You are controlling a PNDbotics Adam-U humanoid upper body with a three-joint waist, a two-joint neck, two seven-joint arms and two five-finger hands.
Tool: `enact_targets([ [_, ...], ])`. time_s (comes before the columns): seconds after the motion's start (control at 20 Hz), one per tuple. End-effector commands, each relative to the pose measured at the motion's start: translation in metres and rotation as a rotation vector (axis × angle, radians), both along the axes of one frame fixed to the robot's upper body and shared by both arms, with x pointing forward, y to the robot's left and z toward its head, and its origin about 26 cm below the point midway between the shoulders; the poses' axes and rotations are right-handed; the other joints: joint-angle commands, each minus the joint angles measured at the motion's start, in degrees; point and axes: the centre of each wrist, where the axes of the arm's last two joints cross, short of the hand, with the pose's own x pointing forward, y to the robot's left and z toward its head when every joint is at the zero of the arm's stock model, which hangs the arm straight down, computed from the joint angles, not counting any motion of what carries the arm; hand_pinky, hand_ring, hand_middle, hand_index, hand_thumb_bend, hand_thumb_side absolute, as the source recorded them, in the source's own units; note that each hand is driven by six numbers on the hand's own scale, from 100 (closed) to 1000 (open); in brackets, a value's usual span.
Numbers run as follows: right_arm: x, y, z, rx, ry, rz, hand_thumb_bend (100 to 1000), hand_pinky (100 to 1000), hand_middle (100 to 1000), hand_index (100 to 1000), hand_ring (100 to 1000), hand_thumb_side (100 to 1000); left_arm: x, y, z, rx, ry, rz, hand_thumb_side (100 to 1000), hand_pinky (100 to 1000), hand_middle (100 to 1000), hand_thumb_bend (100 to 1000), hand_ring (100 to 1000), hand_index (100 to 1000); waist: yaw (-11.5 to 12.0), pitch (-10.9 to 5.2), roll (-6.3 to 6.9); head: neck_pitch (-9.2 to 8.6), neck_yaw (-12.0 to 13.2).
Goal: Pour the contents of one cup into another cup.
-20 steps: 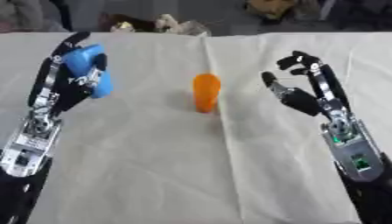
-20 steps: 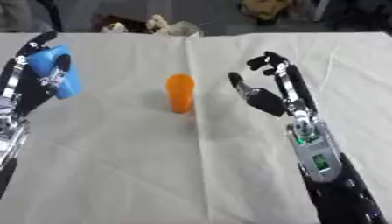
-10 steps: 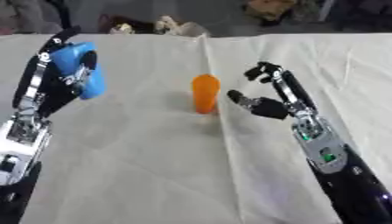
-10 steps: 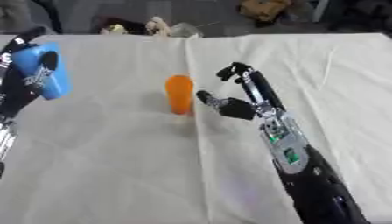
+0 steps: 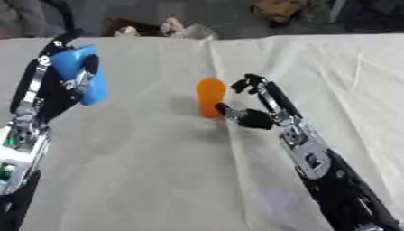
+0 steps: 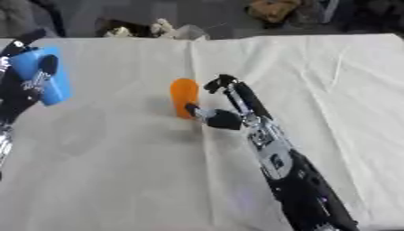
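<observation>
At upper left the left robot hand [image 5: 67, 83] holds the blue cup [image 5: 79, 72] raised, ready to pour, while the right robot hand [image 5: 254, 106], fingers spread, flanks the orange cup [image 5: 210, 96] standing mid-frame on the worktop [image 5: 158, 171], seemingly to steady it.

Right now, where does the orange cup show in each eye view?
Left eye view: orange cup stands at centre, just left of the right hand.
Right eye view: upright left of centre, again beside that hand.
Shared landmark: the cloth's centre crease running down past the cup.
</observation>
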Motion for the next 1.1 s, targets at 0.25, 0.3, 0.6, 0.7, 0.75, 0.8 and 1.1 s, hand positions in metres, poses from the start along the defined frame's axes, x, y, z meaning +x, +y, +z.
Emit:
enact_targets([
  [0.25,0.008,0.011,0.003,-0.009,-0.032,-0.013,538,780,638,735,977,605,-0.001,-0.002,0.011,0.007,-0.032,-0.019,535,100,278,100,195,908,0.2,-1.03,0.36,-0.42,-1.0],
  [0.3,0.009,0.012,0.003,-0.011,-0.033,-0.015,538,780,638,735,977,605,-0.001,-0.002,0.011,0.006,-0.032,-0.020,535,100,278,100,195,908,0.3,-1.03,0.38,-0.46,-1.1],
  [0.6,0.013,0.019,-0.003,-0.036,-0.028,-0.021,546,790,645,742,979,625,-0.001,-0.002,0.011,0.005,-0.033,-0.022,537,100,276,100,194,908,0.5,-1.12,0.51,-0.58,-1.5],
  [0.7,0.014,0.022,-0.006,-0.045,-0.024,-0.019,549,790,646,743,979,630,-0.001,-0.002,0.011,0.005,-0.034,-0.023,537,100,276,100,194,908,0.5,-1.14,0.54,-0.61,-1.7],
  [0.75,0.015,0.023,-0.007,-0.049,-0.024,-0.017,551,790,647,745,978,631,-0.001,-0.002,0.011,0.005,-0.034,-0.024,537,100,276,100,194,908,0.5,-1.14,0.55,-0.63,-1.8],
  [0.8,0.015,0.025,-0.008,-0.053,-0.023,-0.014,550,790,647,745,978,633,-0.001,-0.002,0.011,0.004,-0.034,-0.024,537,100,276,100,194,908,0.6,-1.15,0.56,-0.65,-2.0],
  [1.1,0.018,0.037,-0.009,-0.070,-0.032,-0.007,559,804,655,750,980,643,-0.001,-0.003,0.010,0.007,-0.033,-0.027,538,100,274,100,193,908,0.8,-1.15,0.63,-0.74,-2.6],
])
